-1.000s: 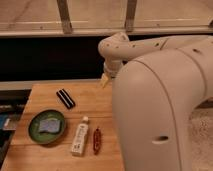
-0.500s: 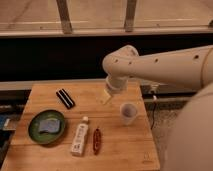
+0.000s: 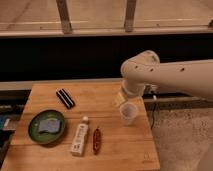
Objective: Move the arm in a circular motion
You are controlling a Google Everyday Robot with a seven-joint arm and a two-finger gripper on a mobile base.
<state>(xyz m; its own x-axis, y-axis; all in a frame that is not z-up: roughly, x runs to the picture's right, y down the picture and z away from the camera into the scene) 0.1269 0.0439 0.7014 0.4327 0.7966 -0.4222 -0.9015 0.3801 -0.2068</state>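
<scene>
The cream-white arm [image 3: 170,75] reaches in from the right edge, its rounded elbow bending down over the right side of the wooden table [image 3: 60,152]. At its end the yellowish-tan gripper [image 3: 119,99] hangs well above the tabletop. It sits slightly up and left of a clear plastic cup [image 3: 128,113], near the table's right edge.
On the table lie a black rectangular object [image 3: 65,98], a green plate [image 3: 35,131] holding a blue sponge [image 3: 51,125], a white bottle [image 3: 80,138] and a reddish-brown packet [image 3: 96,140]. A dark counter wall [image 3: 60,57] runs behind. Speckled floor [image 3: 180,135] lies right.
The arm has swung rightward and back, uncovering the table's right side and the cup. The gripper end has shifted right, toward the cup.
</scene>
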